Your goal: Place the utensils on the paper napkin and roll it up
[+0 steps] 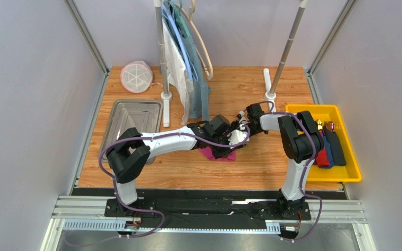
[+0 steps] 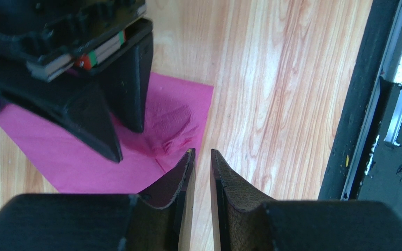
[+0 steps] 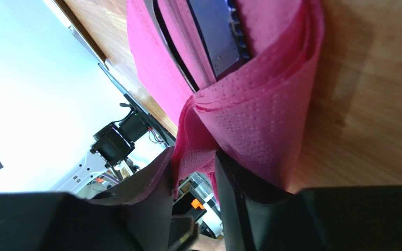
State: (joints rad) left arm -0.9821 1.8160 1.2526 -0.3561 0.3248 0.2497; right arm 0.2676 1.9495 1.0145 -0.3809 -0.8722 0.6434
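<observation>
The magenta paper napkin [image 1: 208, 153] lies mid-table under both grippers. In the right wrist view the paper napkin [image 3: 261, 120] is folded up over the glossy dark-purple utensils [image 3: 216, 36], and my right gripper [image 3: 195, 157] is opening around its lifted edge. My left gripper [image 2: 200, 152] is shut and empty, with only a thin slit between the pads, low over the wood at the edge of the napkin [image 2: 56, 151]. The right gripper's fingers [image 2: 129, 78] touch the napkin there. From above, the left gripper [image 1: 223, 150] and right gripper [image 1: 235, 137] are close together.
A yellow bin [image 1: 350, 175] at the right holds a red bundle [image 1: 322, 158], a dark blue bundle [image 1: 337, 147] and more cutlery [image 1: 326, 125]. A metal tray [image 1: 115, 112] sits at the left, a round white strainer [image 1: 136, 76] at the back left, and a garment rack [image 1: 165, 94] behind.
</observation>
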